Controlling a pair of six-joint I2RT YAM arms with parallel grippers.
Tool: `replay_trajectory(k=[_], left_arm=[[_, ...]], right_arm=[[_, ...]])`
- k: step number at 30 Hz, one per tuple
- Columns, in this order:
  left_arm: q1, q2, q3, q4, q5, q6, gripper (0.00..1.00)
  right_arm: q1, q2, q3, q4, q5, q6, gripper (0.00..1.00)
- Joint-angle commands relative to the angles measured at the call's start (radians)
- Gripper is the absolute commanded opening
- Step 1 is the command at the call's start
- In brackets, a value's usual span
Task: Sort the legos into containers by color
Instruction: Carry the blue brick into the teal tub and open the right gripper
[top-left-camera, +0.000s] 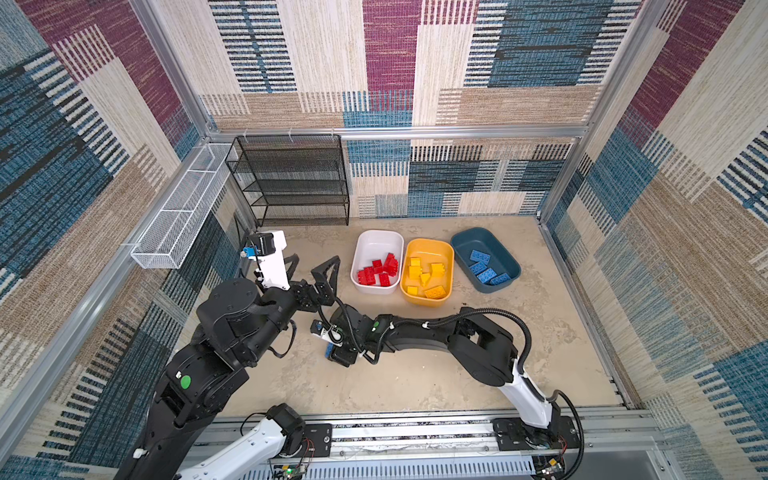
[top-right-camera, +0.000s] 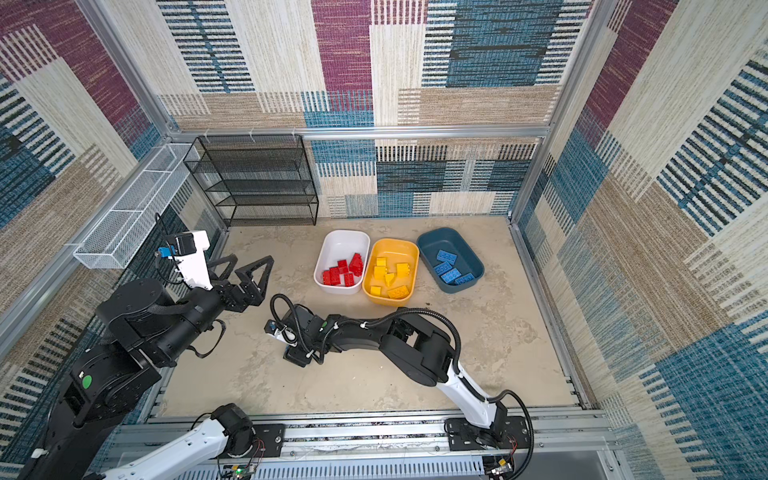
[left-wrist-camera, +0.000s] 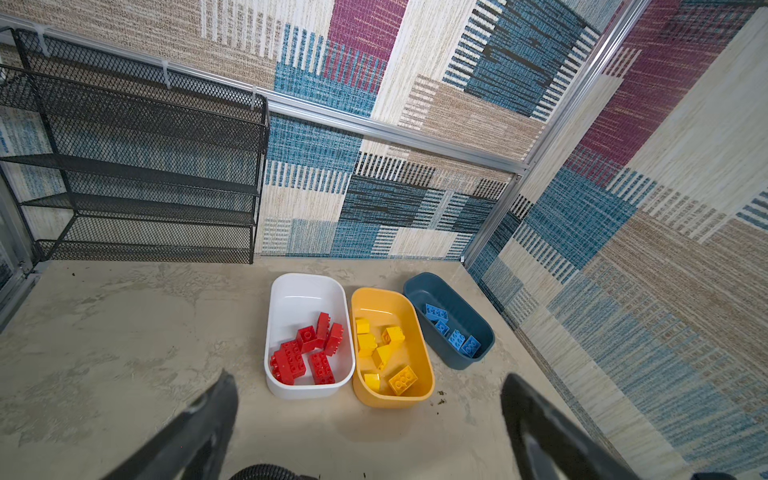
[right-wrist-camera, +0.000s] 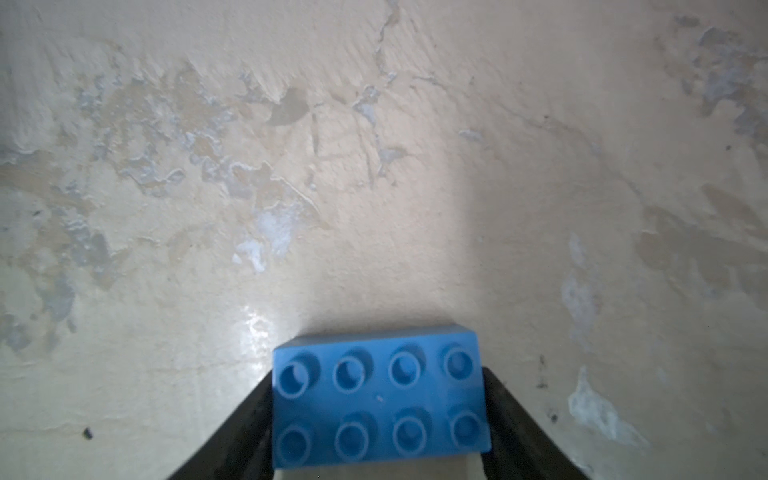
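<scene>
Blue eight-stud brick (right-wrist-camera: 380, 411) is sitting studs-up on the table (right-wrist-camera: 374, 166), well apart from the teal tub (top-left-camera: 473, 239), and the right gripper (right-wrist-camera: 376, 380) is pinching its two short ends. Best move now, I'd say: lifting straight up, keeping it level, then swinging over to that tub. Left gripper (top-left-camera: 316, 258) is hanging wide open, empty.

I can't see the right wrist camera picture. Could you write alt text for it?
A light blue plastic brick with eight round studs fills the lower middle, studs towards the camera, between two black jaws that meet its short ends. Behind it spreads a worn beige tabletop with pale scuffed patches.
</scene>
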Motion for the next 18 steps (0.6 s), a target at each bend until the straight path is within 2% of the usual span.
replay_trajectory(k=[1, 4, 9, 14, 18], left_arm=[[0.0, 0.001, -0.011, 0.012, -0.006, 0.015, 0.99], [0.001, 0.002, -0.069, 0.04, -0.023, 0.02, 1.0], [0.002, 0.013, -0.195, 0.065, -0.103, 0.01, 0.99], [0.002, -0.026, -0.306, 0.094, -0.112, -0.044, 0.99], [0.003, -0.05, -0.393, 0.063, -0.069, -0.115, 0.99]], right_arm=[[-0.001, -0.034, -0.021, 0.048, 0.014, 0.036, 0.65], [-0.014, -0.09, -0.072, 0.078, 0.025, 0.092, 0.59], [-0.062, -0.257, -0.239, 0.115, 0.074, 0.202, 0.57], [-0.187, -0.487, -0.451, 0.107, 0.072, 0.336, 0.56], [-0.313, -0.637, -0.515, 0.049, 0.085, 0.405, 0.57]])
